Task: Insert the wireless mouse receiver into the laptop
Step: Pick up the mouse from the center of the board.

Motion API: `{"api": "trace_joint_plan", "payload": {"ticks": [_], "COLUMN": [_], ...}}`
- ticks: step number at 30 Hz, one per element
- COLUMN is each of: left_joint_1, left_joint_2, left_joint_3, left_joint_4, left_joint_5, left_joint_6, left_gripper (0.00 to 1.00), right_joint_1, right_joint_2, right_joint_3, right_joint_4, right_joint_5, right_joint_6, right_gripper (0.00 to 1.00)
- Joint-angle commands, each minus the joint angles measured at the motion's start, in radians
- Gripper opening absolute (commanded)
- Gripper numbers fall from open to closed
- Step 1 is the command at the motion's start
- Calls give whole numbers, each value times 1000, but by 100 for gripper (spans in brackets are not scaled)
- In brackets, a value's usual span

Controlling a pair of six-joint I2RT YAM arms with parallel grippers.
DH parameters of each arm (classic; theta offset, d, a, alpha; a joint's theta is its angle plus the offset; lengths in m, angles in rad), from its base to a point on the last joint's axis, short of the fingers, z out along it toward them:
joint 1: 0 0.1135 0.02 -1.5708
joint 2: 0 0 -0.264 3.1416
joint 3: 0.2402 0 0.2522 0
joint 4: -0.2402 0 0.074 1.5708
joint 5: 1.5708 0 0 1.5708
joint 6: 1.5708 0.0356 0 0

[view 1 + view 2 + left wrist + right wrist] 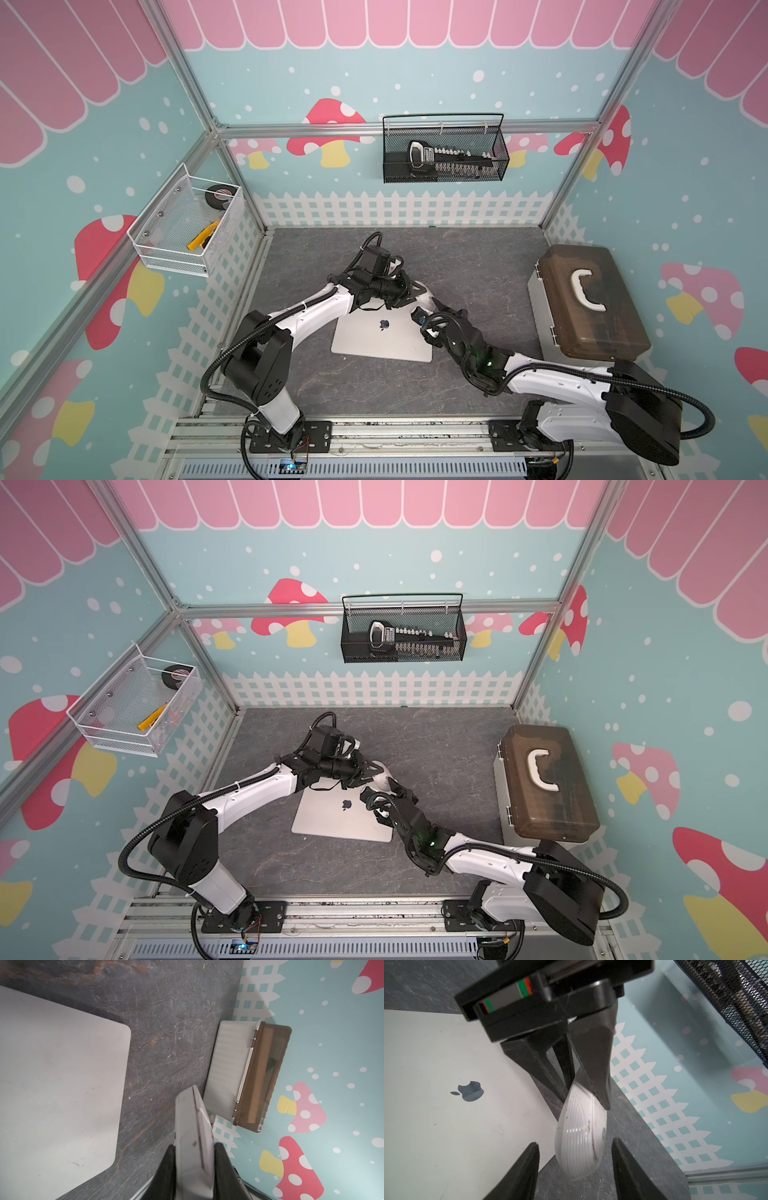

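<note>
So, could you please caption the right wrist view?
Left gripper holds the mouse near the laptop's edge; the open right gripper straddles it.

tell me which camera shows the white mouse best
The right wrist view: the white mouse fills the middle, ribbed side clear, pinched by the left gripper. The left wrist view shows it edge-on; in both top views only a white sliver shows between the arms.
</note>
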Motion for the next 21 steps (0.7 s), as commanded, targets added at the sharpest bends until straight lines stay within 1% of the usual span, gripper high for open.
{"api": "trace_joint_plan", "payload": {"ticks": [1, 5, 9, 16, 17, 18, 20, 21], "left_joint_1": [-1, -5, -7, -9, -8, -9, -8, -7], "left_joint_2": [-16, -12, -8, -7, -7, -5, -7, -10], "left_joint_3": [20, 21, 23, 23, 23, 22, 14, 11], "left_joint_4": [-4, -3, -3, 1, 8, 16, 43, 59], "left_joint_5": [0, 2, 5, 7, 8, 10, 12, 12], "left_joint_6": [-32, -35, -37, -41, -45, -50, -62, -68], "left_gripper": [14, 14, 14, 15, 18, 25, 51, 61], "right_joint_1": [6, 6, 6, 6, 6, 7, 6, 6], "right_joint_2": [39, 78, 94, 90, 88, 86, 75, 69], "right_joint_3": [-4, -12, -18, -22, -23, -25, -29, -30], "right_joint_4": [114, 188, 231, 236, 235, 235, 234, 234], "right_joint_5": [45, 73, 89, 81, 79, 80, 84, 88], "right_joint_6": [-25, -39, -46, -53, -53, -52, -45, -40], "right_gripper": [53, 50, 41, 25, 23, 22, 21, 21]}}
